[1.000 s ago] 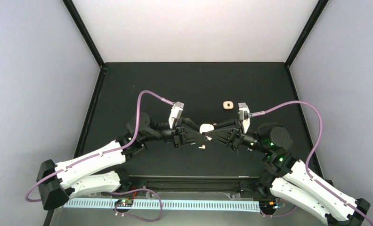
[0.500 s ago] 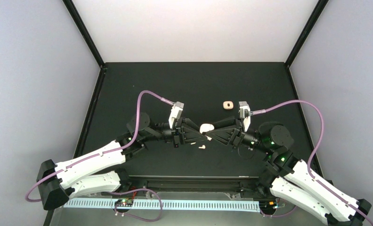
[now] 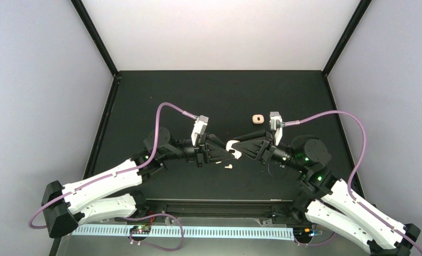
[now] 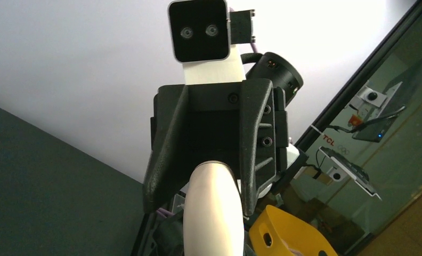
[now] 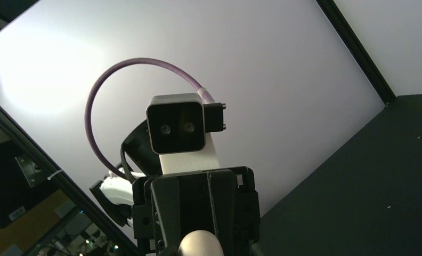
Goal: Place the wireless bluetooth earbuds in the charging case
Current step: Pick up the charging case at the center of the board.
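Black table (image 3: 145, 96), near its centre: left pincer (image 3: 225, 151) clamps the rounded cream plastic charging case (image 3: 233, 148); right pincer (image 3: 243, 145) grip I cannot tell. Uneven pulling could drop it.

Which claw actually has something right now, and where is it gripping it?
The left claw is shut on the cream charging case, at the end nearest it. Whether the right claw grips the far end cannot be told.

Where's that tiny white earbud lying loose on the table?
In the top view, the loose earbud lies on the black table near its middle, just on the near side of the cream case between the two arms' tips.
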